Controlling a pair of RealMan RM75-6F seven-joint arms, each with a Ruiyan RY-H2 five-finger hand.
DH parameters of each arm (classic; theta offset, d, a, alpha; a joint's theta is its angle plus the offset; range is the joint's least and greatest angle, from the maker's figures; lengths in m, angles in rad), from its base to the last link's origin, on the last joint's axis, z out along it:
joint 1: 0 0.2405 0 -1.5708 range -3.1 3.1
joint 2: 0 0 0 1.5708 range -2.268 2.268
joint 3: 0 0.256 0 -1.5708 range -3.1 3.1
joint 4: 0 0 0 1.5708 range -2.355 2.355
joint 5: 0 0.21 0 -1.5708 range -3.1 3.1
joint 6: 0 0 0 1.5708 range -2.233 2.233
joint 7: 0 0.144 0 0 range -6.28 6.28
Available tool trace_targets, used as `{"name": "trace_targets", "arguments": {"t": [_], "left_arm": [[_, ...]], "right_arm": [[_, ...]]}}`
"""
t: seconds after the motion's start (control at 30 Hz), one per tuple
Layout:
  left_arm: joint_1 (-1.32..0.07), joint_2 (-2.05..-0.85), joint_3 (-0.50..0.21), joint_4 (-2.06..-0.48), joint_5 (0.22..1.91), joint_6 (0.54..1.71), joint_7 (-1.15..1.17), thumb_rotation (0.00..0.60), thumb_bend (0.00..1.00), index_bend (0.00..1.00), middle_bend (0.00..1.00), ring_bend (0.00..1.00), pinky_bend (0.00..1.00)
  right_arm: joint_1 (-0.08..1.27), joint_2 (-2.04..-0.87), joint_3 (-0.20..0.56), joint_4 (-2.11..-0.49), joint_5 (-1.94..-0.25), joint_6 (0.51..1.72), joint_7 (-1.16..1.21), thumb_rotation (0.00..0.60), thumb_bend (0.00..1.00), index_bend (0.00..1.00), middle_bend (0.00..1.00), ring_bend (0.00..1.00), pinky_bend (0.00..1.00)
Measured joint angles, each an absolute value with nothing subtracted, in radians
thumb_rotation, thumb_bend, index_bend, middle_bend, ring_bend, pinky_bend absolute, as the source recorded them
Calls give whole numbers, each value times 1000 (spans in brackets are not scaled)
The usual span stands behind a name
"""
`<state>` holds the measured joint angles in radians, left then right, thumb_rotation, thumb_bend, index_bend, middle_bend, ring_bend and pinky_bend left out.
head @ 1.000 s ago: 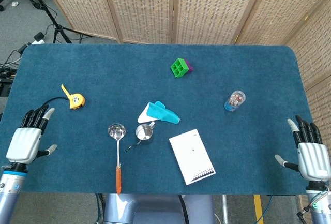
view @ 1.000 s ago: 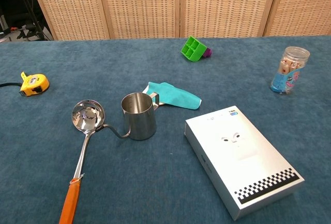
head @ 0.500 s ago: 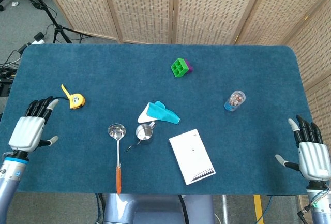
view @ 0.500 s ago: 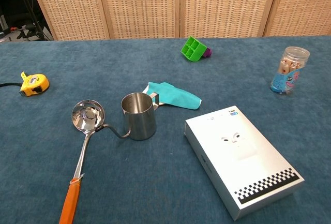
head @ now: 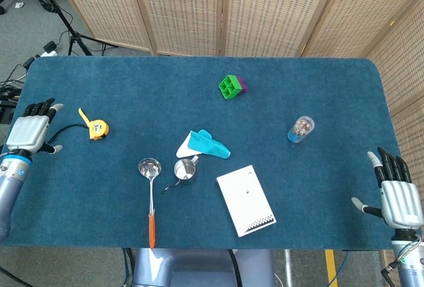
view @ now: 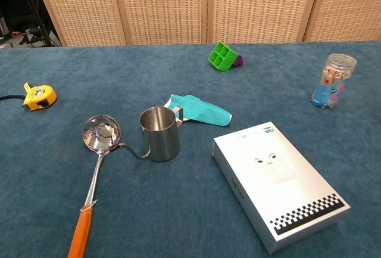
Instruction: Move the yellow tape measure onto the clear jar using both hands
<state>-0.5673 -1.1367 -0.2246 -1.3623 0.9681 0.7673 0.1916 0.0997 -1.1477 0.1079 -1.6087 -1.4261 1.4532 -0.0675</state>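
**Hands Wide Apart, Tape Measure Untouched**

Left hand hovers at the far left edge of the head view, fingers loosely spread and holding nothing, just beside the yellow tape measure but not touching it. My right hand waits at the lower right corner, fingers extended and likewise empty. Neither hand shows in the chest view.

The tape measure lies on the blue tabletop at the left of the frame, a short yellow tab sticking out toward the upper left and a dark cord curling off toward my left hand. The clear jar stands upright at the right, well apart from it, with the metal cup, ladle, teal cloth and white box lying between them. A green block sits toward the top centre.

As I judge it, the task is barely begun and the pickup is still to come. The risks I see: the cord may drag or snag as the tape measure lifts; the small smooth case could slip from a loose grip; a low carry across the centre might clip the cup or ladle. The jar looks narrow and light, so setting the tape measure on its lid without the right hand steadying it could tip it over.
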Motion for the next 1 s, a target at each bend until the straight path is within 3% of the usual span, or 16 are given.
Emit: {"name": "trace_targets", "arguments": {"t": [0.3, 0.63, 1.0], "left_arm": [[-704, -1227, -205, -1208, 789, 629, 302, 600, 178, 209, 0, 0, 0], [-791, -1315, -154, -1113, 616, 567, 363, 600, 184, 212, 0, 0, 0], [-834, -1391, -88, -1050, 562, 570, 409, 600, 191, 220, 0, 0, 0]], "right_arm": [[107, -1155, 110, -1598, -1416, 1439, -70, 600, 105, 0, 0, 0, 0], [110, -1158, 113, -1588, -1412, 1438, -57, 600, 105, 0, 0, 0, 0], [109, -1157, 112, -1589, -1410, 1437, -53, 600, 105, 0, 0, 0, 0]]}}
